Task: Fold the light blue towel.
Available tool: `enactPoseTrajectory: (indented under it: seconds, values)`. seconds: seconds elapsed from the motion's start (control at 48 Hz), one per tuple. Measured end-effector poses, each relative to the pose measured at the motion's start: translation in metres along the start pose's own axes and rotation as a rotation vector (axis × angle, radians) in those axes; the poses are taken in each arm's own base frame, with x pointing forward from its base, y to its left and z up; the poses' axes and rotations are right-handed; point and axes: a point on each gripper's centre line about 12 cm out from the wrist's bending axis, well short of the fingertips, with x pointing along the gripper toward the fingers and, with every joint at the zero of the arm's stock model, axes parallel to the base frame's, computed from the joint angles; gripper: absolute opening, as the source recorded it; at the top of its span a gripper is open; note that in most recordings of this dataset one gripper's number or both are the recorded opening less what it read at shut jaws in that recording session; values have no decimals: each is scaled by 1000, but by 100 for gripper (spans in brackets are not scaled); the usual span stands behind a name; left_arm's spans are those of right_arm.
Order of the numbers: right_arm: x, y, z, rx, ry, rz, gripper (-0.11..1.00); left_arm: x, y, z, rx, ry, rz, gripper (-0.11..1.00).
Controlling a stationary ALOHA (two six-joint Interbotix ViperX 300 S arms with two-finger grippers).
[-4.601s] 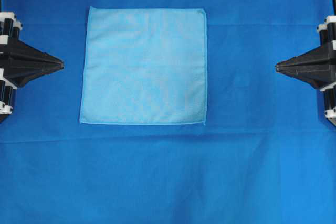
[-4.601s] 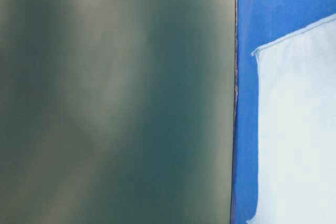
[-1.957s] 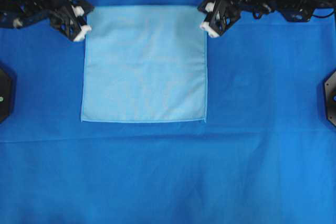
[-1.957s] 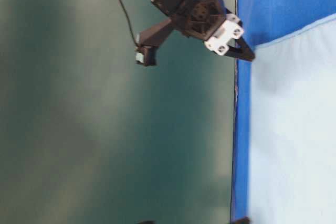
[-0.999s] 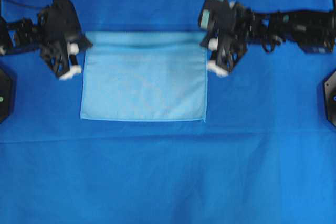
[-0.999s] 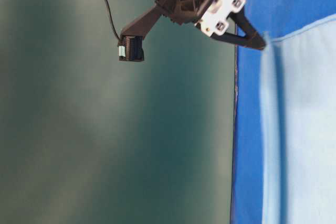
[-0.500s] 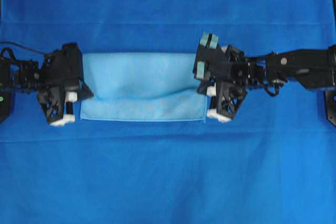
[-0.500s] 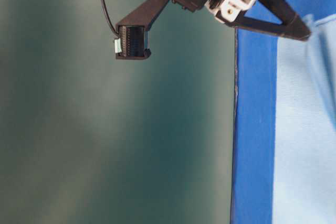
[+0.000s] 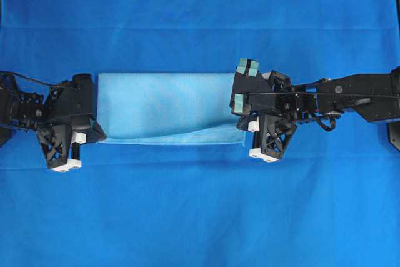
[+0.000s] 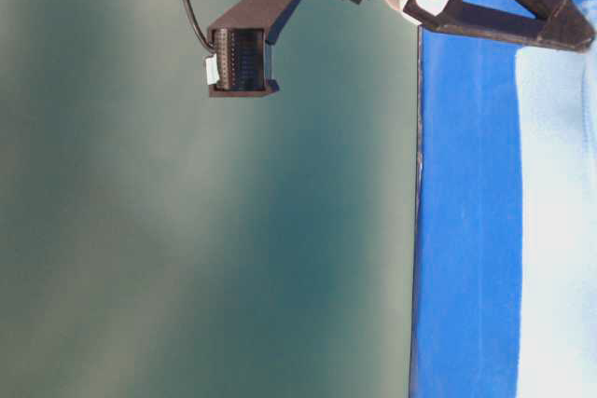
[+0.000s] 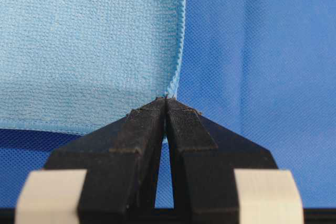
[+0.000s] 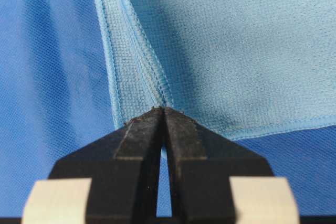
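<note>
Royal-blue sheet: smooth, broad. Light blue towel: woven microfibre, doubled; left gripper, right gripper clamp hemmed corners.

I see the tabletop covered edge to edge by a royal-blue sheet, with a faint crease running across it above the work area and another below. On the sheet lies the light blue towel, doubled over into a wide strip, its upper layer sagging a little short of the lower hem along the near edge. In the table-level view the sheet's edge meets a blurred green background.
</note>
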Motion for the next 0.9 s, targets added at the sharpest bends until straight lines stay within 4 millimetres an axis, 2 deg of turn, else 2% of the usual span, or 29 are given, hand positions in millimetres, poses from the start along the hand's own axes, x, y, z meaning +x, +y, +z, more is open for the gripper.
enactPoseTrajectory:
  seconds: [0.271,0.312,0.354,0.396,0.5,0.562,0.625,0.75,0.833,0.895]
  values:
    - [0,1,5,0,-41,12,3,0,0,2,12,-7,-2,2]
    - [0,2,5,0,-44,13,3,0,-1,4,14,-12,-3,5]
    - [0,2,5,2,-46,13,11,0,-1,5,16,-15,-3,11]
    - [0,2,6,0,-47,14,23,-1,0,6,12,-20,-1,20]
    - [0,3,7,-16,-48,15,55,-7,-1,13,17,-54,-7,51]
    - [-2,4,9,-29,-49,14,66,-12,-2,18,42,-82,-12,68]
    - [-5,4,11,-52,-51,10,63,-19,-1,23,68,-115,-13,75]
    - [-16,2,19,-88,-83,3,60,-29,7,30,123,-168,11,72]
    - [-21,-10,25,-72,-104,-20,60,-32,21,34,131,-188,55,72]
    - [-22,-27,29,-37,-111,-50,60,-32,36,36,122,-190,100,72]
